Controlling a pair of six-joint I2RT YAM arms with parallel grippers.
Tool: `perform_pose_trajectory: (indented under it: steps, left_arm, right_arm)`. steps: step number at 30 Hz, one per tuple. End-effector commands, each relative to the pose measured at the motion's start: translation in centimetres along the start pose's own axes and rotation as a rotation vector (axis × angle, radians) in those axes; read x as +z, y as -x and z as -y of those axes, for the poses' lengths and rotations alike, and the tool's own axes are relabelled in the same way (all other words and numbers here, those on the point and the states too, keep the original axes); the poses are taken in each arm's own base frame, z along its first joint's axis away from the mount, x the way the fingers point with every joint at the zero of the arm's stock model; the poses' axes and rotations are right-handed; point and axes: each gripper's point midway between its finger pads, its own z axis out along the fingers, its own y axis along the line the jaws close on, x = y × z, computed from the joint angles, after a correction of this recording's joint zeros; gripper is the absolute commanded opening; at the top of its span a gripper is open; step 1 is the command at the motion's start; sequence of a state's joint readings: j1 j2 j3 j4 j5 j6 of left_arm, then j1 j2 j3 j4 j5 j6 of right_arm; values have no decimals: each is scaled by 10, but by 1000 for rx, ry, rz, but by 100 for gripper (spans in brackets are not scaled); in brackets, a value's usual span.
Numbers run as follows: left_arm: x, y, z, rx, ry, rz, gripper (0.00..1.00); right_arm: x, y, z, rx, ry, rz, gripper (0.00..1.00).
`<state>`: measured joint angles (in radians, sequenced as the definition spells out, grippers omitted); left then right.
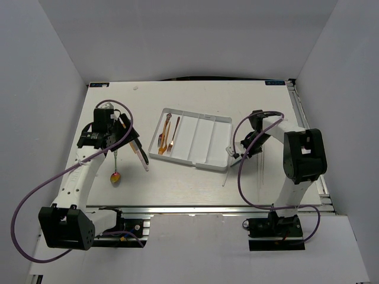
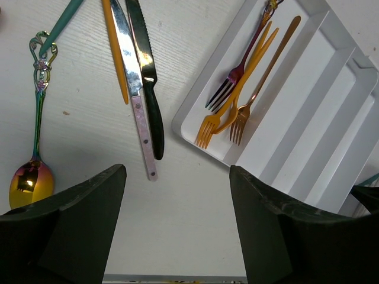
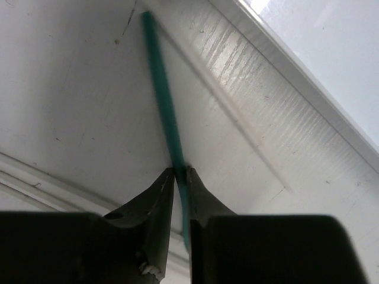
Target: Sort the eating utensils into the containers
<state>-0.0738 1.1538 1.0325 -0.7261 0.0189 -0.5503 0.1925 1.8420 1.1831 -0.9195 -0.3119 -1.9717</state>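
Furthest left, the iridescent spoon (image 2: 26, 183) lies loose on the bench (image 2: 177, 248), with the pink-handled knife (image 2: 139, 112) and the black knife (image 2: 151, 89) side by side to its right, none of them sorted yet. My left tool (image 2: 177, 177) hangs above them spread wide with nothing in it. Next comes the white tray (image 2: 195, 100); the forks (image 2: 237, 100) sit in its leftmost compartment and the other three look bare from above. At the tray's right end my right tool (image 3: 180, 177) is pinched nearly closed on the slim handle of a teal utensil (image 3: 163, 100). That piece rests on the bench just outside the tray. I judge this step to be the pickup of the teal piece. Next it needs a straight lift clear of the wall, then a carry to its own compartment, keeping off the pale chopsticks (image 1: 227, 176) beside the tray.
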Motion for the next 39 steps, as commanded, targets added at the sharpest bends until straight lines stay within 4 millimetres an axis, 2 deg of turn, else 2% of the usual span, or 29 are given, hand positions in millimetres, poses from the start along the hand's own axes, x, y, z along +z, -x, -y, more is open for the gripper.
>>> perform_pose_trajectory:
  steps: [1,7,14,18,22,24,28,29,30,31,32,33,34,36,37,38,39]
  left_arm:
    - [-6,1,-2,-16,-4,20,82]
    - [-3,-3,-4,-31,-2,9,82]
    - [-2,-4,-5,-37,-5,9,82]
    - [-2,-2,-5,-39,-8,14,82]
    - [-1,-3,-5,-42,-10,13,82]
    - [-1,-2,-5,-44,-12,16,82]
    - [3,-4,-3,-49,-26,2,82]
    - [4,-5,-3,-51,-26,-4,82]
    - [5,-6,-2,-52,-30,-7,82]
    - [6,-7,-2,-54,-34,-12,82]
    - [7,-7,-1,-54,-37,-14,82]
    - [6,-7,-1,-55,-37,-16,82]
    - [6,-7,-1,-52,-40,-16,82]
    - [5,-8,-1,-50,-43,-20,82]
    - [5,-9,-1,-51,-42,-21,82]
    - [4,-10,-1,-51,-48,-24,82]
    - [4,-12,-1,-55,-48,-30,82]
  right_arm:
    - [19,-9,-2,-147,32,-23,16]
    - [2,-9,16,-190,-67,-49,4]
    - [-31,-5,28,-233,-180,-52,0]
    - [-57,-10,34,-242,-254,-63,0]
    - [-84,-5,42,-242,-333,-60,0]
    - [-100,9,52,-218,-403,-14,0]
    - [-120,61,70,-180,-503,160,0]
    - [-115,83,75,-204,-489,190,0]
    - [-117,96,79,-224,-494,198,0]
    - [-107,118,81,-249,-473,218,0]
    - [-104,129,85,-275,-477,218,0]
    - [-107,139,98,-331,-523,198,0]
    - [-99,156,103,-389,-518,184,0]
    - [-91,167,120,-460,-529,151,0]
    - [-93,180,137,-526,-551,109,0]
    - [-80,181,148,-551,-530,91,0]
    - [-78,185,158,-575,-534,68,0]
